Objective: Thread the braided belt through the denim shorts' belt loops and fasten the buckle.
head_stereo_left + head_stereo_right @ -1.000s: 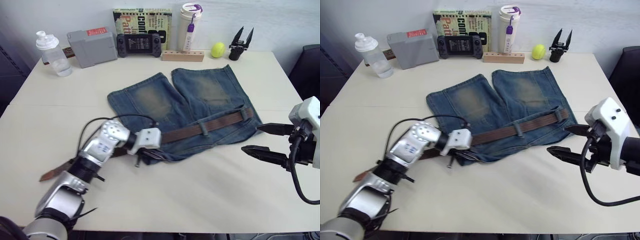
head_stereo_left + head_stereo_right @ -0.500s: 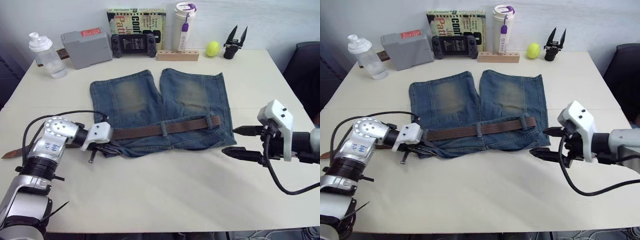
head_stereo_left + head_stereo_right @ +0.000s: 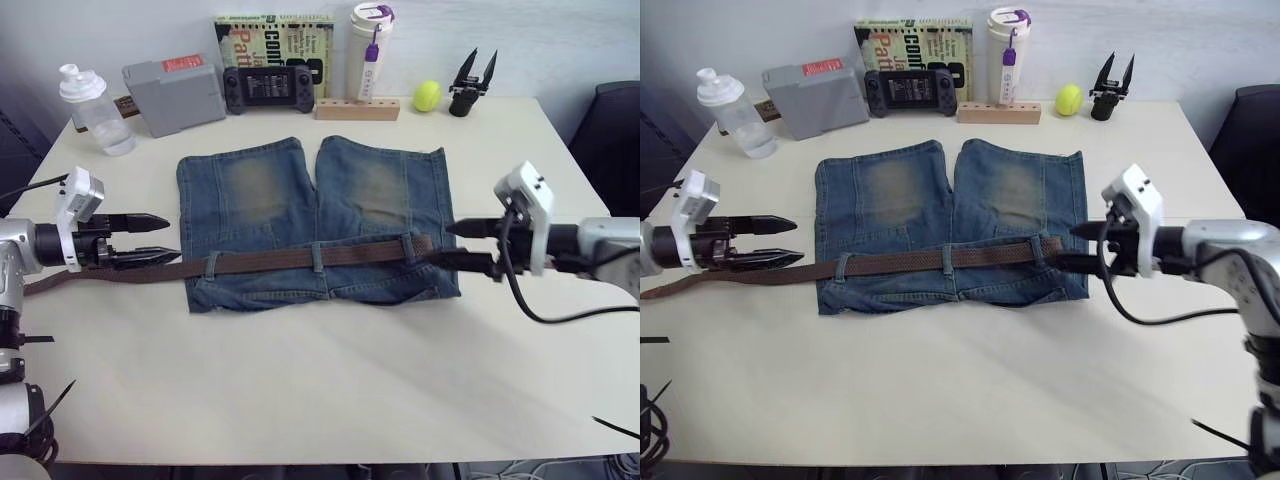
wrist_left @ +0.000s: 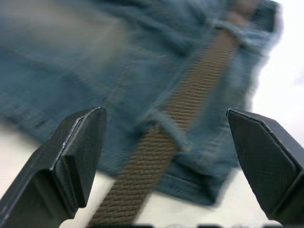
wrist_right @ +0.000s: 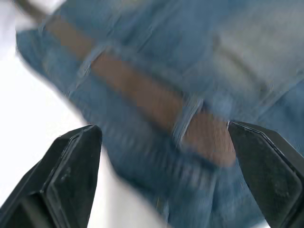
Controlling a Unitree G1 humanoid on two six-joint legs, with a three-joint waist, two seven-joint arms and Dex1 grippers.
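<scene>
Shorts (image 3: pixel 315 215) flat in the middle of the table (image 3: pixel 330 390), waistband toward the robot, legs pointing away. Belt (image 3: pixel 300 260) threaded along the waistband under three loops (image 3: pixel 316 257), long axis running left to right. Free strap trailing off the shorts' left side across the bare table, passing just below the left pincer (image 3: pixel 150 240). Other end stopping near the shorts' right edge, just beside the right pincer (image 3: pixel 470 245). Buckle not made out from here; probably at the right end, hidden by the fingers.

Left pincer open, holding nothing, aimed at the shorts from the left; strap directly ahead and slightly under, so nearer for pulling the tail. Right pincer open too, empty, aimed from the right at the belt end.

Belt brown, ribbed weave, narrow and limp. Denim faded blue, tan-worn patches on both legs, soft, lying with small wrinkles. Table smooth and pale.
</scene>
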